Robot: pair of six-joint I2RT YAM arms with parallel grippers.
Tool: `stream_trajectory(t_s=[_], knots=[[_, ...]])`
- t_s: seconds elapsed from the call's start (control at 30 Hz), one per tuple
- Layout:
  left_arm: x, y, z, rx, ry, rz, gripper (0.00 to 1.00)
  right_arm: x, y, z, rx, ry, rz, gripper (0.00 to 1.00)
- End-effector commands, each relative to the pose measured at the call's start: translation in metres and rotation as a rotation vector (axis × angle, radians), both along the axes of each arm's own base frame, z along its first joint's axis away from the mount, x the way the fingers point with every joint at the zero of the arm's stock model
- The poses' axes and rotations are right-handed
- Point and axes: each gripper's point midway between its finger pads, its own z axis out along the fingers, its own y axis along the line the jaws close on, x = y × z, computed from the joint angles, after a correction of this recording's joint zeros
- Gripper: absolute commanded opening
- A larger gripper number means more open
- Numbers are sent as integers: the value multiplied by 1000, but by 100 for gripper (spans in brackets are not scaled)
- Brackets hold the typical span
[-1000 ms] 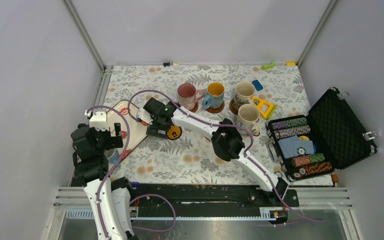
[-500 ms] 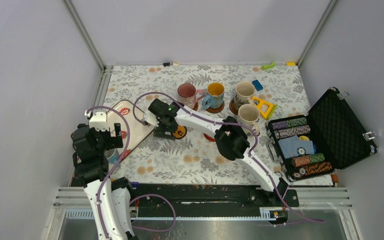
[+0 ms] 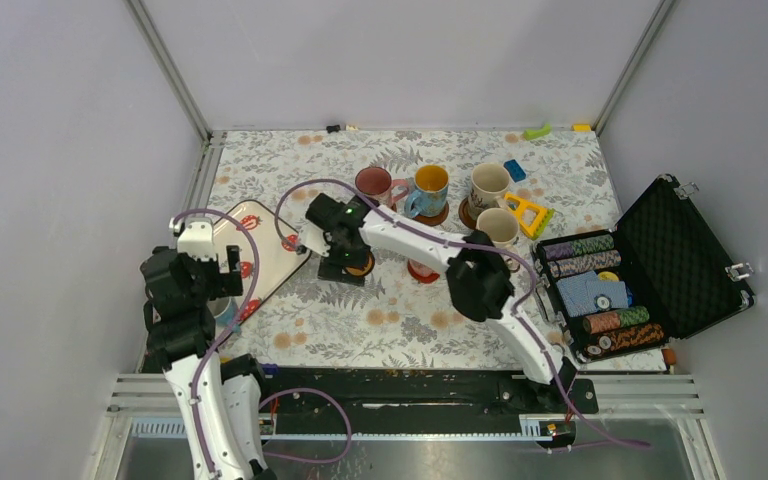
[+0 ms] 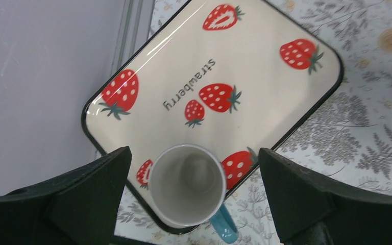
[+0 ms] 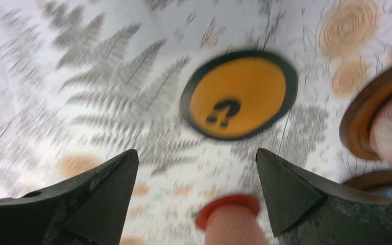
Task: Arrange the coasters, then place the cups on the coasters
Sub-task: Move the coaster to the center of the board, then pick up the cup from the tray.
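Note:
An orange coaster (image 5: 239, 94) with a black rim lies flat on the table cloth, just ahead of my open right gripper (image 5: 196, 199) and touching neither finger. From above, this coaster (image 3: 362, 265) peeks out beside the right gripper (image 3: 345, 262). A red coaster (image 5: 228, 204) carries a pale, blurred cup. The pink cup (image 3: 372, 183) and the blue cup (image 3: 430, 182) stand on brown coasters, with two cream cups (image 3: 488, 183) further right. My left gripper (image 4: 194, 196) hangs open above a white cup (image 4: 186, 184) with a blue handle, standing on the tray's corner.
The strawberry tray (image 4: 265, 30) lies at the left edge by the wall. An open black case of poker chips (image 3: 640, 270) stands at the right. A yellow toy (image 3: 528, 213) and a small blue piece (image 3: 514, 170) lie beside the cream cups.
My right gripper has moved a little to the right, and the orange coaster has shifted right with it. The left arm has stayed where it was.

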Motion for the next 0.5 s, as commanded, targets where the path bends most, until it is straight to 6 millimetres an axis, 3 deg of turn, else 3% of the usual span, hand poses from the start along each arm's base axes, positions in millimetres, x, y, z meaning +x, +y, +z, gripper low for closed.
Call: stream_trajectory(t_s=[0.0,0.1,0.2,0.33,0.47], knots=[[-6,31,17,135,83,86,99,-45,-18,130,235,25,17,95],[-12,38,10,175,135,94,99,-80,-46,162,345,33,76,98],[-17,31,-12,157,223,36,99,-108,-76,177,415,27,122,100],[-13,37,-45,143,322,30,99,-145,-110,178,450,57,235,100],[-6,44,-71,94,415,36,99,-152,-129,162,412,40,275,100]])
